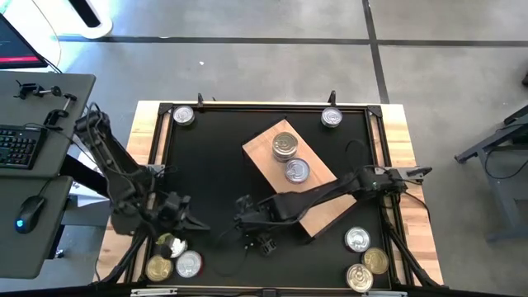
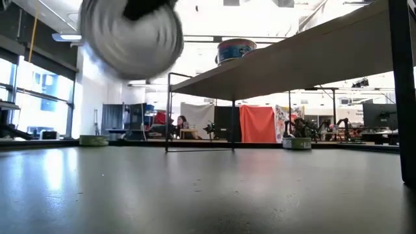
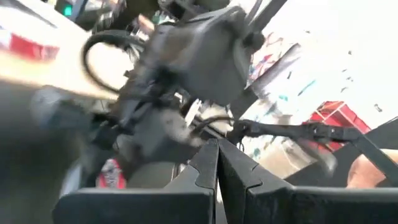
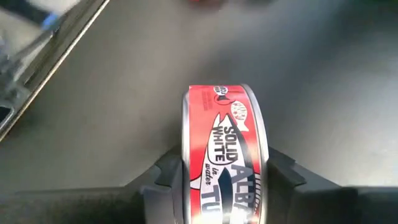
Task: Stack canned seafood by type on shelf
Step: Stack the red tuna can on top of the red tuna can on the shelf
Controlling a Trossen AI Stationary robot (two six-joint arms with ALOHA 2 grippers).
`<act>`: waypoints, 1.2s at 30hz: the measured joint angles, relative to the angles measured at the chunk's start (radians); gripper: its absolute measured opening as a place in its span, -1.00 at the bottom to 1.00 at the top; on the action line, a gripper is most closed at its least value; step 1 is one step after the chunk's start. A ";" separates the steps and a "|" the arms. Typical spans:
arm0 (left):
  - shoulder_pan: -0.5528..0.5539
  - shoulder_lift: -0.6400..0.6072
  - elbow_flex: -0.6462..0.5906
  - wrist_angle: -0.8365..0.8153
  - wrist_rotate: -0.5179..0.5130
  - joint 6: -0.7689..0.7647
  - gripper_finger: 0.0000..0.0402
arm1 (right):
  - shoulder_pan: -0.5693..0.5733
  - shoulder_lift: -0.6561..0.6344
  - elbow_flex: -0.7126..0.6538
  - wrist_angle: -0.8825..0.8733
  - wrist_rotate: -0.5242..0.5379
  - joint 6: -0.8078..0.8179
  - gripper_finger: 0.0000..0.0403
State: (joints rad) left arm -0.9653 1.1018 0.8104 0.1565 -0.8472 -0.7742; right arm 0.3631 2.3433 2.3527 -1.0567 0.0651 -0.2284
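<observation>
My right gripper [image 4: 225,186] hangs over the table's near middle [image 1: 262,241], shut on a tin with a red side label [image 4: 227,149]. The low view shows this tin's round face [image 2: 133,29] high above the table. My left gripper [image 1: 196,223] waits shut near the table's left side, its fingers [image 3: 217,165] pointing at the right arm. The wooden shelf [image 1: 318,206] stands in the table's middle on thin legs [image 2: 168,110]. On its top sit a stack of tins [image 1: 285,146] and one silver-lidded tin [image 1: 297,171]. My right gripper pinches the red-labelled tin between its two fingers [image 4: 283,177], one on each flat face. The tin stands on edge, its red side wall [image 4: 217,112] turned toward the wrist camera. The fingers come from above, pointing down at the table. The tin is lifted clear of the table.
Loose tins lie at the far left corner [image 1: 183,115], the far right corner [image 1: 332,118], the near left [image 1: 188,264] and the near right [image 1: 356,239]. A raised black frame [image 1: 375,148] rims the table. A keyboard and mouse sit on a desk at the left [image 1: 16,148].
</observation>
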 joint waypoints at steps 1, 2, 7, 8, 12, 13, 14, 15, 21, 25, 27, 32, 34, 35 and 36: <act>0.000 -0.018 0.000 0.000 -0.005 0.029 -1.00 | 0.005 -0.043 -0.029 0.010 0.030 0.022 -0.42; 0.000 -0.036 0.000 -0.001 -0.004 0.058 -1.00 | 0.010 -0.082 -0.044 -0.004 0.058 0.043 -0.42; 0.000 -0.100 0.000 -0.002 -0.005 0.180 -1.00 | 0.041 -0.225 -0.048 -0.184 0.331 0.189 -0.42; 0.000 -0.107 0.000 -0.004 -0.005 0.202 -1.00 | 0.044 -0.238 -0.048 -0.226 0.390 0.222 -0.42; 0.003 -0.127 0.000 -0.005 -0.006 0.266 -1.00 | 0.059 -0.288 -0.051 -0.480 0.583 0.416 -0.42; 0.004 -0.128 0.000 -0.005 -0.009 0.282 -1.00 | 0.061 -0.296 -0.051 -0.526 0.628 0.464 -0.42; 0.004 -0.129 0.000 -0.004 -0.012 0.293 -1.00 | 0.062 -0.311 -0.057 -0.526 0.670 0.488 -0.42; 0.004 -0.128 0.000 -0.004 -0.016 0.306 -1.00 | 0.062 -0.330 -0.078 -0.500 0.696 0.482 -0.42; 0.005 -0.128 0.000 -0.021 -0.027 0.307 -1.00 | 0.028 -0.360 -0.217 -0.511 0.732 0.487 -0.42; -0.001 -0.128 0.000 -0.042 -0.023 0.280 -1.00 | 0.016 -0.371 -0.329 -0.517 0.748 0.547 -0.42; -0.005 -0.127 0.000 -0.044 -0.020 0.281 -1.00 | 0.025 -0.394 -0.380 -0.514 0.744 0.585 -0.42; -0.003 -0.126 0.000 -0.054 -0.026 0.280 -1.00 | 0.040 -0.440 -0.442 -0.514 0.779 0.650 -0.42; 0.002 -0.126 0.000 -0.054 -0.032 0.280 -1.00 | 0.037 -0.454 -0.463 -0.514 0.809 0.640 -0.39; 0.005 -0.126 0.000 -0.054 -0.034 0.280 -1.00 | 0.029 -0.455 -0.473 -0.514 0.815 0.638 -0.38; 0.007 -0.126 0.000 -0.054 -0.034 0.280 -1.00 | 0.020 -0.455 -0.480 -0.513 0.817 0.634 -0.37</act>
State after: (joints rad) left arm -0.9580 0.9756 0.8104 0.1020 -0.8814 -0.4938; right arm 0.3826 1.8881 1.8724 -1.5698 0.8825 0.4060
